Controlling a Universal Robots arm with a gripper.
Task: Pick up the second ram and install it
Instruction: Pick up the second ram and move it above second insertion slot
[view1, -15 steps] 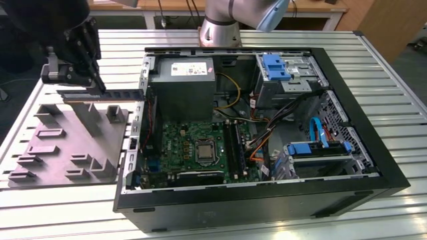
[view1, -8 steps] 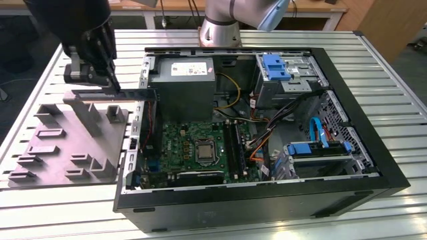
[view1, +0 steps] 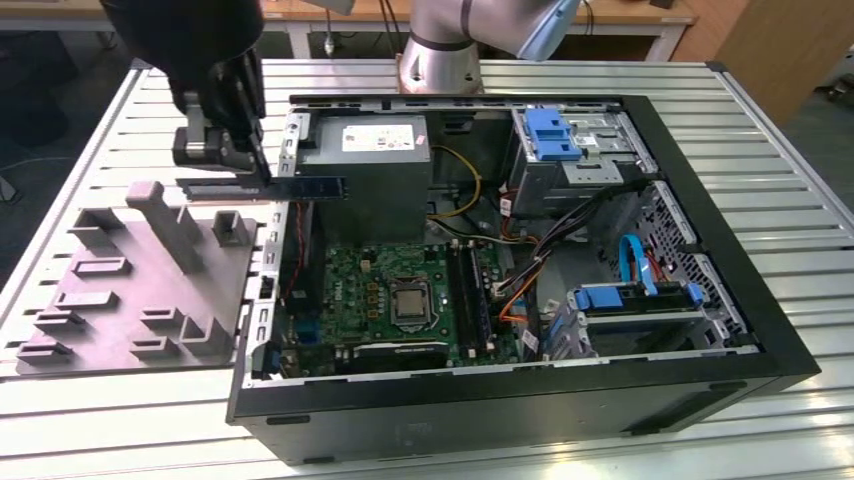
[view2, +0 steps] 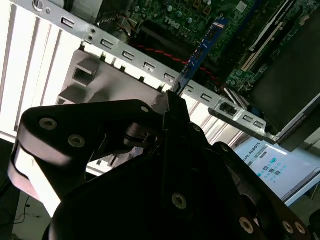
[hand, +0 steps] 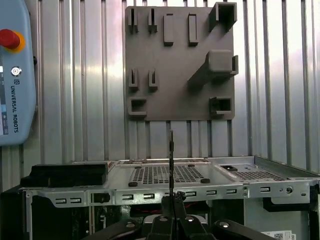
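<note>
My gripper (view1: 251, 172) hangs over the near-left wall of the open computer case (view1: 534, 400), shut on the second ram (view1: 315, 187). The stick is a thin dark bluish board held level, its free end reaching over the case interior. In the second wrist view the ram (view2: 200, 52) runs edge-on from the gripper (view2: 172, 102) toward the green motherboard (view2: 200, 12). In the first wrist view the ram (hand: 171, 160) is a thin upright line rising from the gripper (hand: 172, 202). The long black memory slots (view1: 463, 288) lie on the motherboard (view1: 360, 290), lower and toward the exterior view's right of the gripper.
A grey holder block (view1: 134, 285) with slots and posts lies on the slatted table at the exterior view's left of the case. A power supply (view1: 363, 165), cables and blue drive bays (view1: 554, 135) fill the case. A teach pendant (hand: 15, 75) lies beside the holder block (hand: 180, 60).
</note>
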